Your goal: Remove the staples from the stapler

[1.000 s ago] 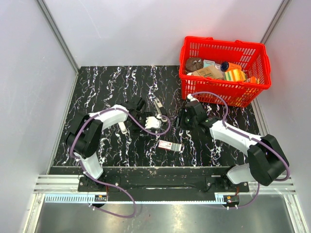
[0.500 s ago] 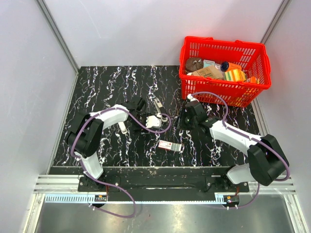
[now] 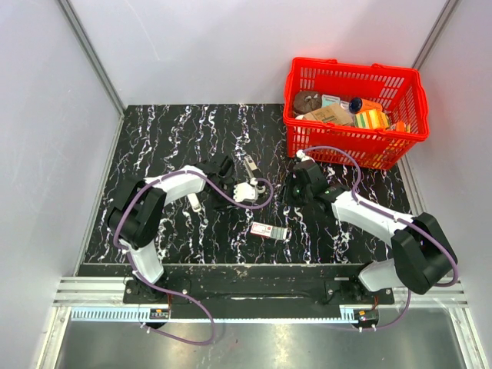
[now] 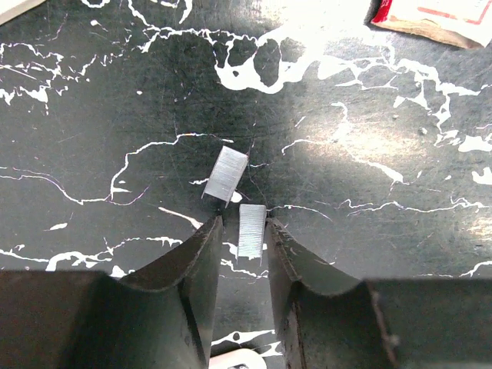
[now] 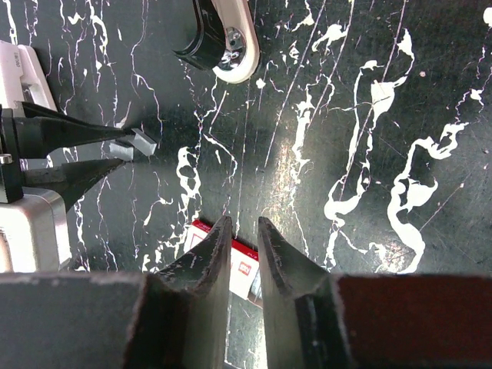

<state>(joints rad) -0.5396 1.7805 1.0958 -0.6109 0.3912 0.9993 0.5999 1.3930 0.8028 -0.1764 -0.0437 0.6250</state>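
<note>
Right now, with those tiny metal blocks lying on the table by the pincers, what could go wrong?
1. The left gripper has its jaws either side of the near staple strip but not pinching it. If they close off-centre, the little strip could tip over or squirt out.
2. The far staple strip lies loose just past the fingertips, so a small nudge forward might knock it away or break it apart.

Black marbled table [image 3: 154, 138] between pale grey walls [image 3: 231, 46]

red-and-white box [image 4: 434, 17] cut by top edge
</note>
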